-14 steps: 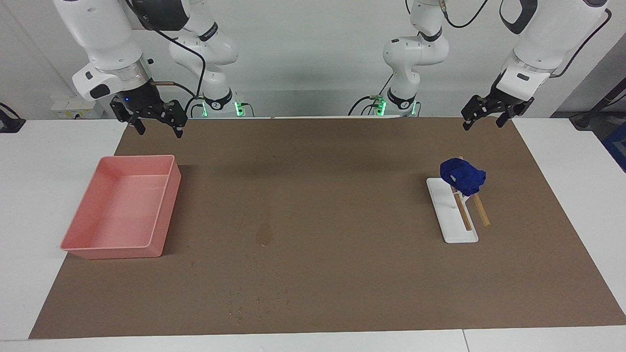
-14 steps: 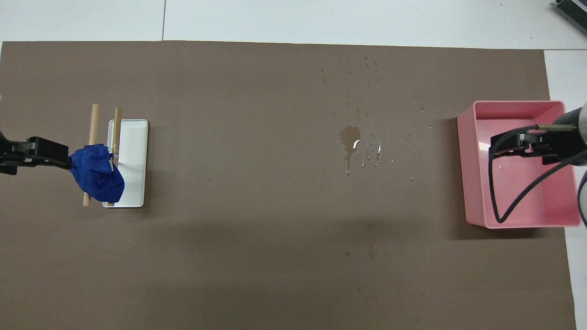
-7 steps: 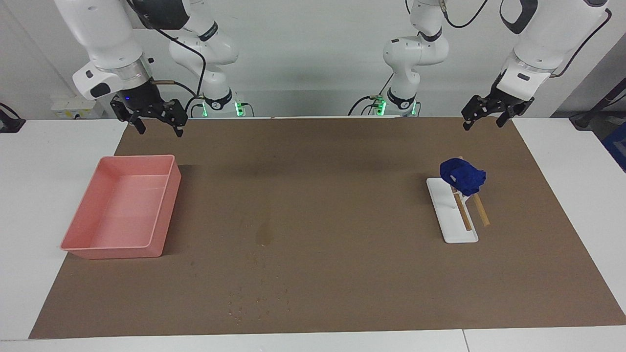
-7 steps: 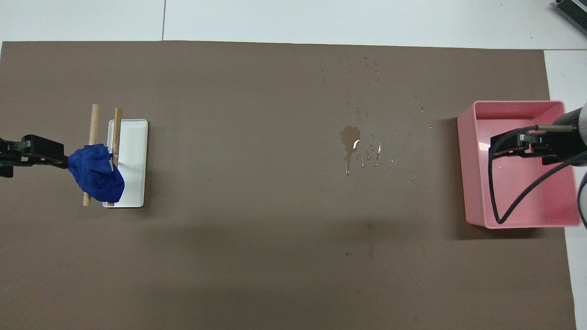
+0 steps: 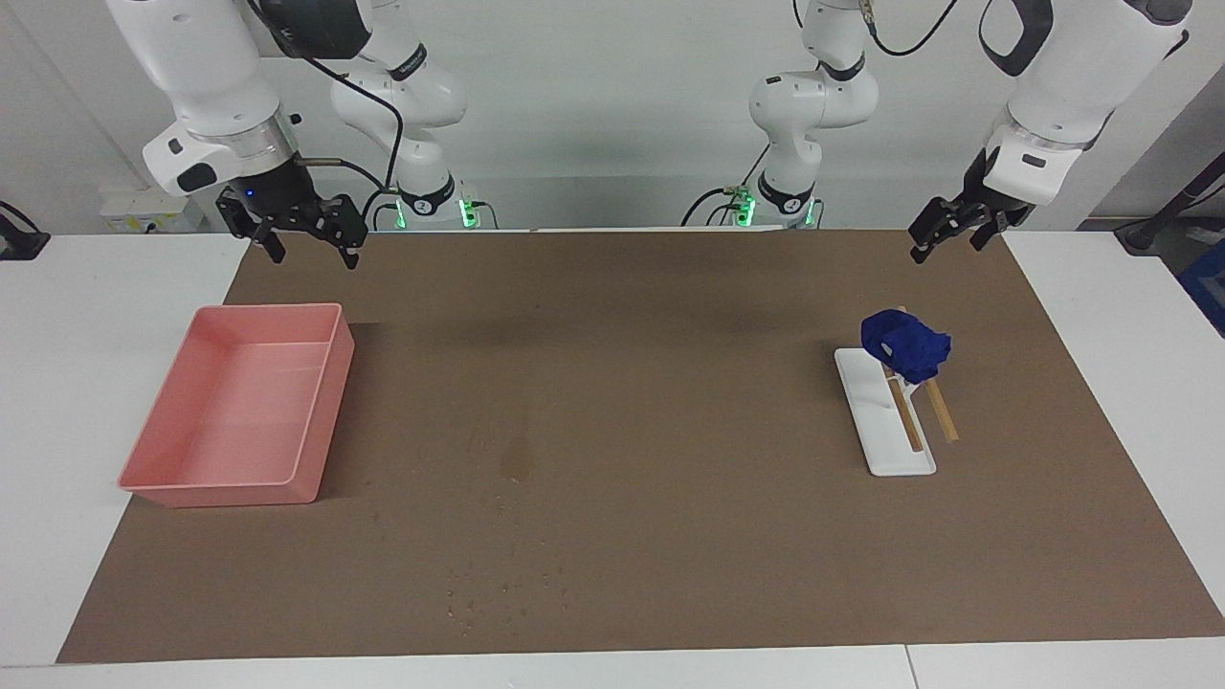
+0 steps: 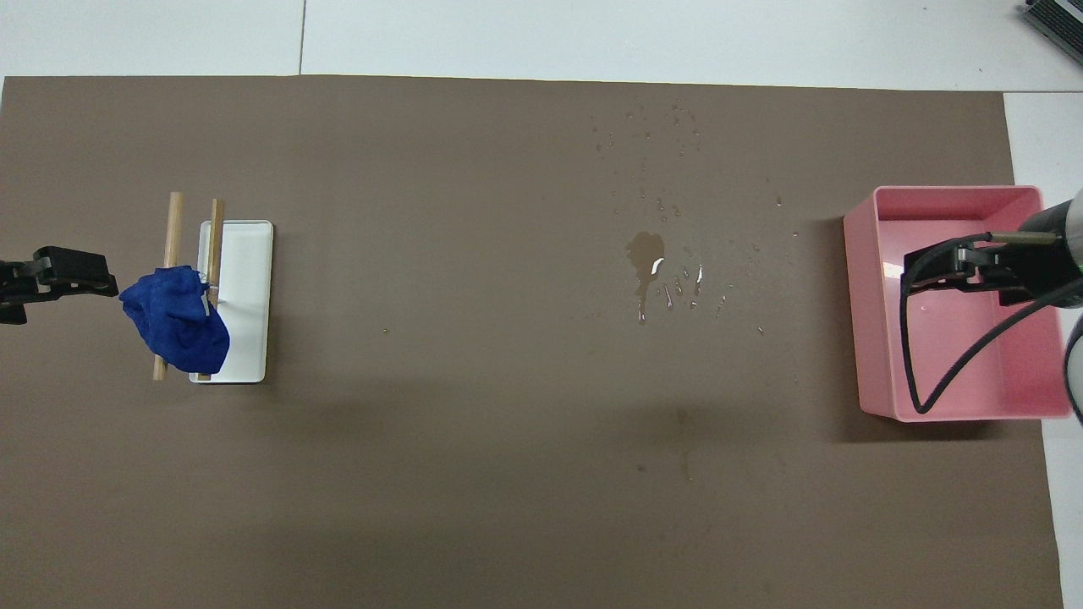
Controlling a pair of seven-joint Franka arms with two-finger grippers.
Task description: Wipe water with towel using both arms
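The table is spread with a wide brown mat, and nearly all of it lies open, so there's plenty of room to work. At the right arm's end sits the pink tray, and the right end effector hangs in the air over that tray, fingers apart, holding nothing, waiting. Down at the left arm's end, a white stand with two wooden rails carries the blue towel, bunched up on the raised end of the rails. The left end effector hovers above the towel, and I can't tell whether its fingers are apart or together. The water, a small glossy blotch with a thin streak, sits mid-mat, nearer the tray's end, with droplets scattered around it and farther out. By my reading, nothing's been wiped yet: this is the opening step, fetching the towel. The next move calls for the left end effector to come down on the towel and lift it clear without snagging the rails or tipping the stand, which sits close to the mat's edge.
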